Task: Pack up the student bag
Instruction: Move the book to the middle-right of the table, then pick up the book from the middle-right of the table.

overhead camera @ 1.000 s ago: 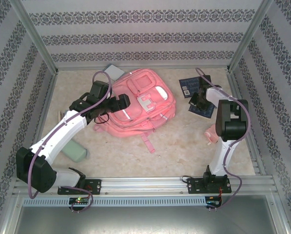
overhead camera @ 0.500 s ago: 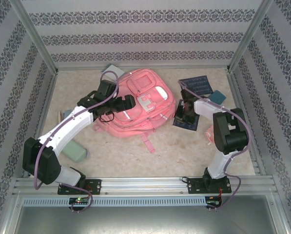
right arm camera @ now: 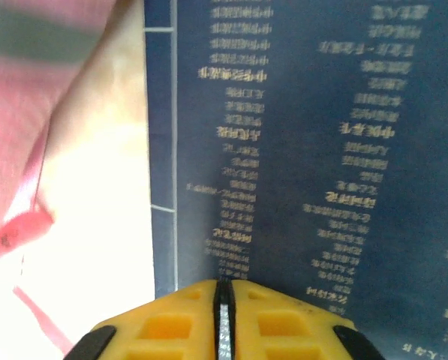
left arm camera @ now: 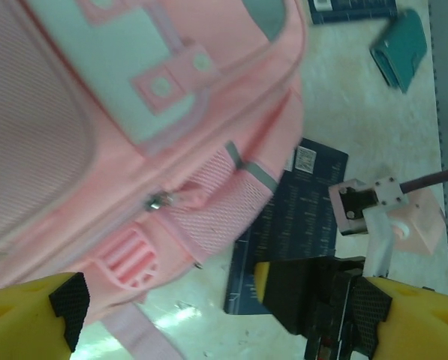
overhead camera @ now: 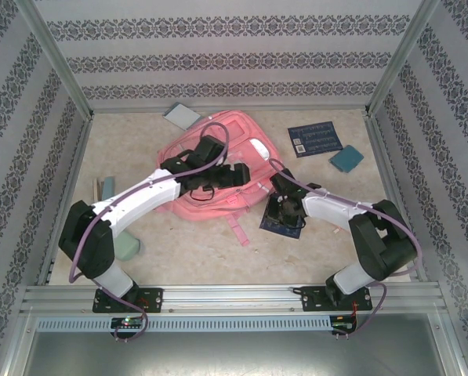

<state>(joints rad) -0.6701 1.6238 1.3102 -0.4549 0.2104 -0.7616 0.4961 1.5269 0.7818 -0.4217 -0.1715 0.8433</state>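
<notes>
The student bag (overhead camera: pixel 216 205), a big pink backpack, lies flat at mid-table; its zip and mesh side pocket show in the left wrist view (left arm camera: pixel 133 150). My left gripper (overhead camera: pixel 237 174) hovers over the bag's right part, open and empty (left arm camera: pixel 224 319). My right gripper (overhead camera: pixel 285 208) is shut on the near edge of a dark blue book (overhead camera: pixel 279 227), which lies beside the bag's lower right corner (left arm camera: pixel 299 217). The right wrist view has the book's printed cover (right arm camera: pixel 299 150) close up, with pink bag fabric (right arm camera: pixel 21 150) to its left.
A second dark blue book (overhead camera: pixel 314 139) and a teal case (overhead camera: pixel 346 159) lie at the back right. A grey notebook (overhead camera: pixel 181 116) sits behind the bag. A pale green case (overhead camera: pixel 128 247) lies by the left arm. A pink block (left arm camera: pixel 422 225) rests near the right arm.
My right gripper has carried the blue book from the right side leftward to the bag's lower right corner. My left arm has swung right across the bag, still open.
</notes>
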